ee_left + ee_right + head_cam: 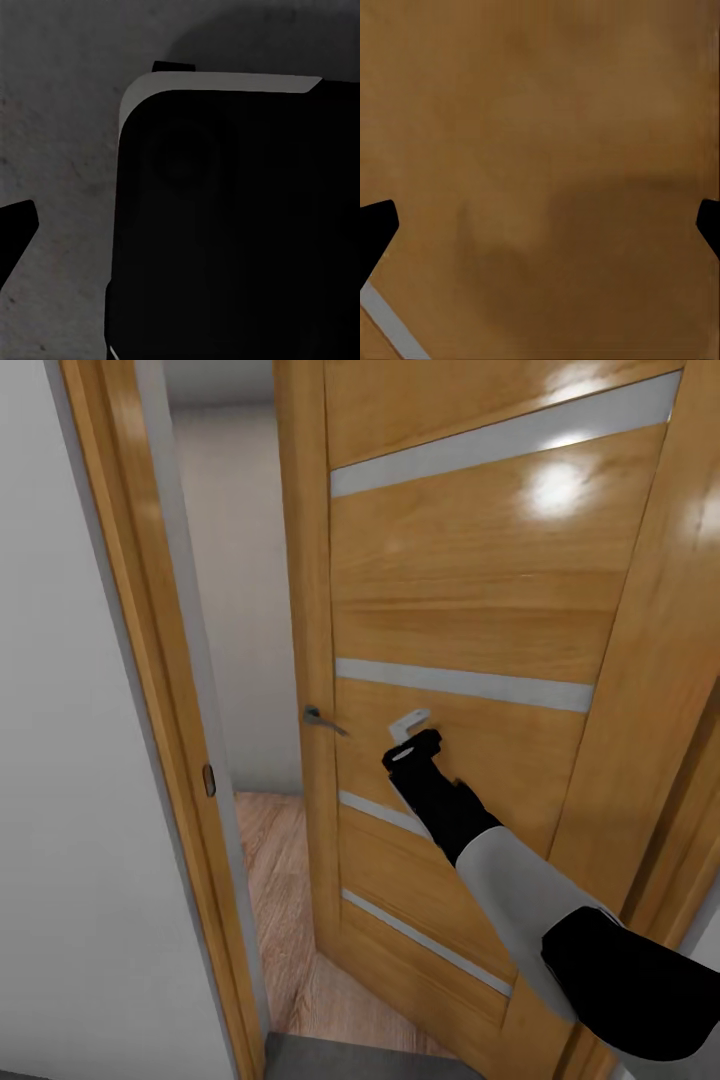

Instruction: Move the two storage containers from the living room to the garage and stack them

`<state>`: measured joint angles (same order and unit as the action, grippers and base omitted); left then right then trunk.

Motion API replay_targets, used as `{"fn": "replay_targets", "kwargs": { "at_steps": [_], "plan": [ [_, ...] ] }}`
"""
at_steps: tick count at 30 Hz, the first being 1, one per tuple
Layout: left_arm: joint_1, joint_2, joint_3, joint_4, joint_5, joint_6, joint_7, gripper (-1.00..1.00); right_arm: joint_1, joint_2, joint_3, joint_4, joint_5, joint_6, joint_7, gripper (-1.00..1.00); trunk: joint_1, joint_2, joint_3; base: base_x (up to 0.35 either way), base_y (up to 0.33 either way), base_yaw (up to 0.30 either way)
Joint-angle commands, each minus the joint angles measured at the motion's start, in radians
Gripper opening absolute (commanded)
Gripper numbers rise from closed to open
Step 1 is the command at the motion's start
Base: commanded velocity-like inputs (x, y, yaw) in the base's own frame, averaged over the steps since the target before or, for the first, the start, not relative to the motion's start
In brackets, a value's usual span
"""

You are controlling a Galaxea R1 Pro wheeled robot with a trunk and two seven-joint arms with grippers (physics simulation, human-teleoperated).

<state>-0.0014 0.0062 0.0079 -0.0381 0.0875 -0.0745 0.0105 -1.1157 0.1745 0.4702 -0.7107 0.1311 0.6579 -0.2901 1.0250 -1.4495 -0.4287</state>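
Nearest to the head camera is the right arm (560, 920), which rises from the lower right of the frame, first black, then white, then black again at the wrist. It ends in the right gripper (412, 722), whose fingers lie against the wooden door (450, 590) a little right of the metal lever handle (322, 718), close to it but not touching it. In the right wrist view the two dark fingertips sit at the far left and far right edges with only brown door wood and one grey inlay stripe (390, 322) between them, so the jaws stand wide apart and hold nothing.

I judge that the arm is stretched out like this to push the door leaf open and make a way through for the robot. The door is only partly open: between its edge and the door frame (150, 690) at the left there is a narrow gap, and through it show a pale wall and light wood plank flooring (285, 900).

In the left wrist view one dark fingertip (15, 232) appears at the left edge above a rough dark grey surface, beside a dark rounded part of the robot's own body (225, 225). Whether the left gripper is open or closed, I cannot tell.

Neither storage container appears; the robot seems to be on its way between rooms.
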Motion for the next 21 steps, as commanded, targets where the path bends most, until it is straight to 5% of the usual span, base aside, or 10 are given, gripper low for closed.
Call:
{"fn": "replay_targets", "kwargs": {
  "at_steps": [1, 8, 21],
  "plan": [
    [0.000, 0.000, 0.000, 0.000, 0.009, -0.002, 0.000, 1.00, 0.000, 0.000, 0.002, -0.030, 0.008, 0.015, 0.001, 1.00, 0.000, -0.001, -0.001, 0.000, 0.000, 0.000],
    [0.000, 0.000, 0.000, 0.000, 0.009, -0.002, 0.000, 1.00, 0.000, 0.000, -0.002, -0.168, 0.003, 0.029, -0.001, 1.00, 0.000, -0.001, -0.001, 0.000, 0.000, 0.000],
    [0.000, 0.000, 0.001, 0.000, 0.009, -0.007, 0.001, 1.00, 0.005, 0.000, 0.001, -0.193, -0.025, 0.038, -0.003, 1.00, 0.000, -0.001, -0.001, 0.000, 0.000, 0.000]
  ]
}}
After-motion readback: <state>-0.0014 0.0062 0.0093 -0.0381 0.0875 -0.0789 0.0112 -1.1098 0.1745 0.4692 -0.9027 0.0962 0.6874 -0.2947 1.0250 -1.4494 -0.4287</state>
